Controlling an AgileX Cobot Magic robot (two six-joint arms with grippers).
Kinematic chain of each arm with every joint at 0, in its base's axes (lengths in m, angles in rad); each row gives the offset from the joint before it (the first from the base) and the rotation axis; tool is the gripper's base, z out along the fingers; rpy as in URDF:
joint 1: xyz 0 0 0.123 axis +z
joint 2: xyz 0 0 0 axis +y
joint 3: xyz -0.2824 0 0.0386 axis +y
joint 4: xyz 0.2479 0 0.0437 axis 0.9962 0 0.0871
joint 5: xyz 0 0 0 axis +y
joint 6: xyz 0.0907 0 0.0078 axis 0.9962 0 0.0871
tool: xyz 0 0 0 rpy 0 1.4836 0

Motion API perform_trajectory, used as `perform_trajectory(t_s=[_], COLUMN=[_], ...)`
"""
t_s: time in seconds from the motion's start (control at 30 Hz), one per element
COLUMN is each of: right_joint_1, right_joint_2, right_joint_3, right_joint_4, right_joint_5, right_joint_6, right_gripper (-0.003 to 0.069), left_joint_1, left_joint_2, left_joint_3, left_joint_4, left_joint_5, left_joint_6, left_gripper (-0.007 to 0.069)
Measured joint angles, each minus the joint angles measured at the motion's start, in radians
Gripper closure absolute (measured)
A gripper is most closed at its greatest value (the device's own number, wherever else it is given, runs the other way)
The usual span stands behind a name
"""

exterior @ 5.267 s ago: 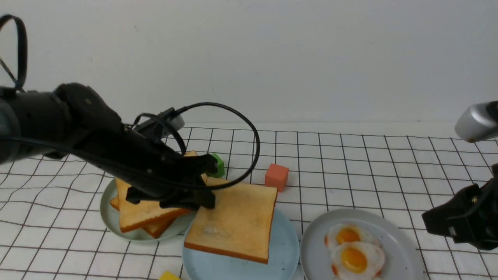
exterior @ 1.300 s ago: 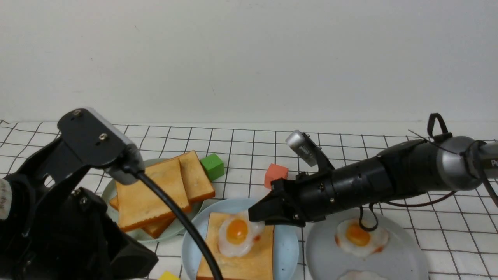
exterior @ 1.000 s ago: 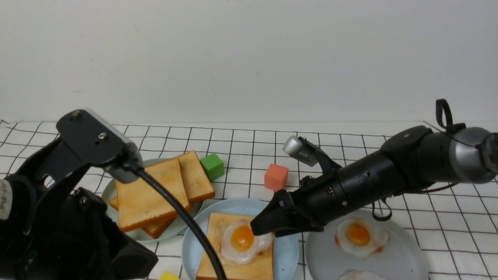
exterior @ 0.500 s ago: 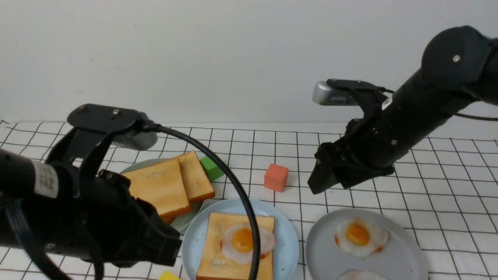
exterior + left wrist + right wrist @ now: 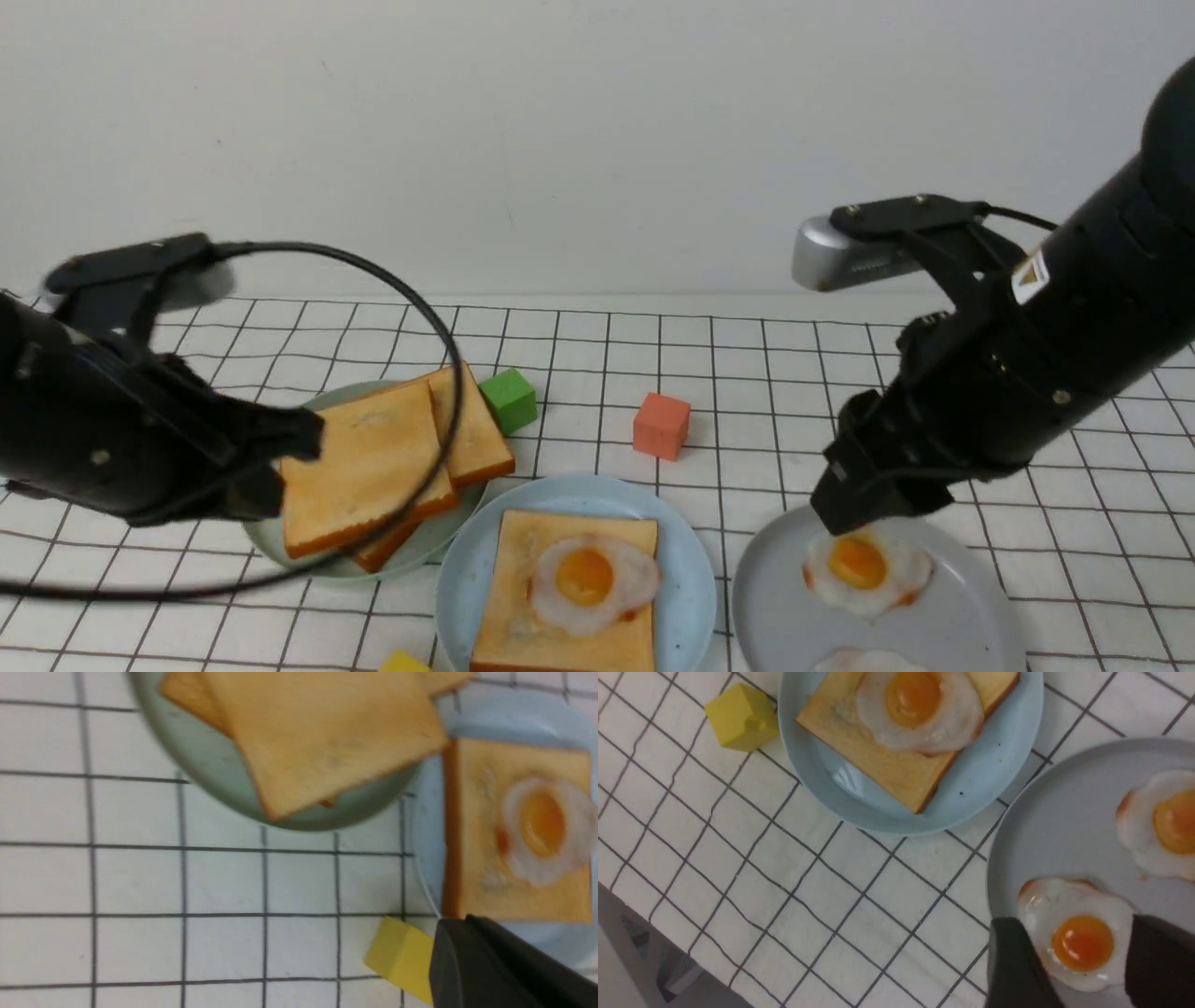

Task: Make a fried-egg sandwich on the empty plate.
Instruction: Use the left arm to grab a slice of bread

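Lacking top slice: fried-egg sandwich (image 5: 569, 593) half-built on empty plate (image 5: 689, 579). Loose toast slices (image 5: 369, 467) beside left gripper (image 5: 297, 464), jaws shut. Right gripper (image 5: 873, 499) jaws apart, holding nothing.

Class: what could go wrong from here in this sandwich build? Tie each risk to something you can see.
The half-built sandwich on the light blue plate has its egg off-centre, reaching the toast's edge; a second toast landing askew might push it off.
The top loose slice overlaps others on the green plate; the left gripper beside it might drag a lower one too.
The right gripper hangs open over a spare egg; closing might lift an unneeded one.
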Motion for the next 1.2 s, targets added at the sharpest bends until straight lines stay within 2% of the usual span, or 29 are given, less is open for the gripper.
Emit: perform_trajectory(t_s=[0.03, 0.13, 0.2, 0.33, 0.37, 0.4, 0.43, 0.47, 0.57, 0.63, 0.93, 1.1, 1.2], right_joint_1=[0.0, 0.0, 0.0, 0.0, 0.0, 0.0, 0.0, 0.0, 0.0, 0.0, 0.0, 0.0, 0.0], right_joint_2=[-0.003, -0.046, -0.057, -0.065, -0.065, -0.066, -0.066, -0.066, -0.066, -0.066, -0.066, -0.066, -0.066], right_joint_3=[0.006, 0.085, 0.102, 0.111, 0.111, 0.111, 0.111, 0.112, 0.113, 0.113, 0.113, 0.113, 0.113], right_joint_4=[0.006, 0.084, 0.115, 0.19, 0.192, 0.211, 0.211, 0.222, 0.229, 0.229, 0.233, 0.233, 0.233], right_joint_5=[-0.004, -0.064, -0.077, -0.096, -0.096, -0.099, -0.099, -0.1, -0.092, -0.085, -0.058, -0.054, -0.053], right_joint_6=[-0.004, -0.083, -0.119, -0.2, -0.2, -0.212, -0.212, -0.216, -0.217, -0.218, -0.218, -0.218, -0.218], right_gripper=[0.0308, 0.0309, 0.0309, 0.0309, 0.0309, 0.0309, 0.0309, 0.0309, 0.0309, 0.0309, 0.0309, 0.0309, 0.0309], left_joint_1=[0.0, 0.16, 0.184, 0.194, 0.194, 0.195, 0.195, 0.196, 0.197, 0.197, 0.197, 0.197, 0.198], left_joint_2=[0.0, 0.075, 0.114, 0.24, 0.25, 0.295, 0.3, 0.327, 0.398, 0.436, 0.561, 0.603, 0.626], left_joint_3=[0.0, 0.0, 0.0, -0.01, -0.012, -0.028, -0.028, -0.047, -0.109, -0.146, -0.214, -0.216, -0.218], left_joint_4=[-0.008, -0.154, -0.195, -0.276, -0.279, -0.294, -0.294, -0.299, -0.308, -0.32, -0.346, -0.413, -0.47], left_joint_5=[0.0, -0.005, -0.014, -0.091, -0.097, -0.152, -0.152, -0.182, -0.206, -0.204, -0.199, -0.196, -0.196], left_joint_6=[0.0, 0.017, 0.043, 0.116, 0.119, 0.13, 0.132, 0.145, 0.192, 0.223, 0.292, 0.392, 0.458], left_gripper=[0.0617, 0.06, 0.058, 0.0466, 0.0459, 0.0387, 0.0379, 0.0323, 0.0221, 0.0186, 0.0162, 0.0164, 0.02])
